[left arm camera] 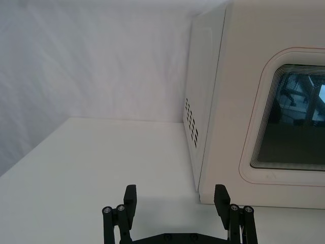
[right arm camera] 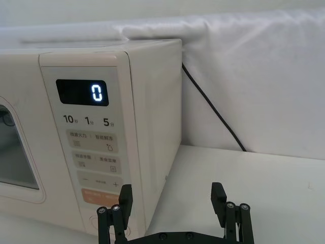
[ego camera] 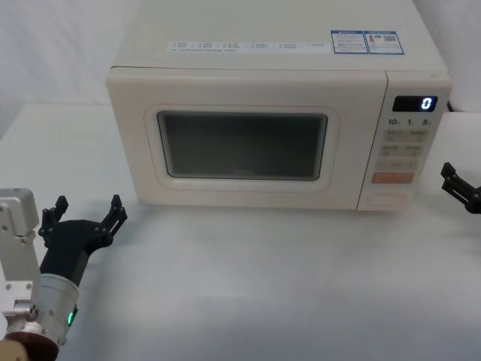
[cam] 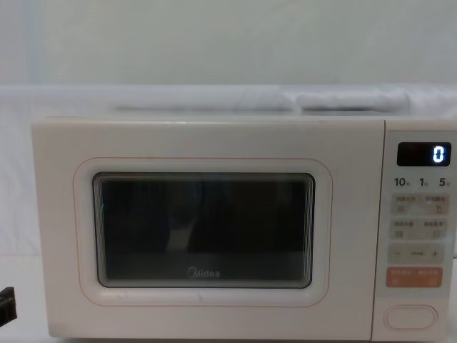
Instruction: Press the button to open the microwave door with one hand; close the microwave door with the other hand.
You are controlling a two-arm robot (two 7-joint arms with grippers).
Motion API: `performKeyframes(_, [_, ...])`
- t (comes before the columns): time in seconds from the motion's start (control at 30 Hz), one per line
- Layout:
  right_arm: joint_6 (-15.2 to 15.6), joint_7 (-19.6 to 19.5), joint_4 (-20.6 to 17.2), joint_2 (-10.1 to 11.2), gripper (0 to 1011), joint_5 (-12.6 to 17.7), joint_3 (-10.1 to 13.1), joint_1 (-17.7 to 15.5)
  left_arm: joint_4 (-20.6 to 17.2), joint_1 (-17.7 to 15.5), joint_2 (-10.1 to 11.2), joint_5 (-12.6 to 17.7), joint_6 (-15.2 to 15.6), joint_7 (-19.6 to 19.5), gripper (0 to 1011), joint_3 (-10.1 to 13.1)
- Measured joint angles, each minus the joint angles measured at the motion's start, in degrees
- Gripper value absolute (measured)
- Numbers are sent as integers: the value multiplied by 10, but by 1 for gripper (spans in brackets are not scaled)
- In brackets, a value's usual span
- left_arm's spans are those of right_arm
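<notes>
The cream microwave stands at the middle of the table, its display showing "0". Its door with the dark window is shut flush with the front, also seen as the door in the chest view. The oval button sits at the bottom of the control panel, below the orange key; the chest view shows the button too. My left gripper is open in front of the microwave's left corner, apart from it, empty. My right gripper hovers open to the right of the panel, empty.
A black power cable runs down the white backdrop behind the microwave's right side. White tabletop stretches in front of the oven and to both sides. Vent holes mark the microwave's left wall.
</notes>
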Motion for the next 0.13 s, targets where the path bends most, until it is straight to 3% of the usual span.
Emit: performKeyframes(0.13, [0,0,0,0,1002,0,0,0,0,0,0,0,0,0,1001,0])
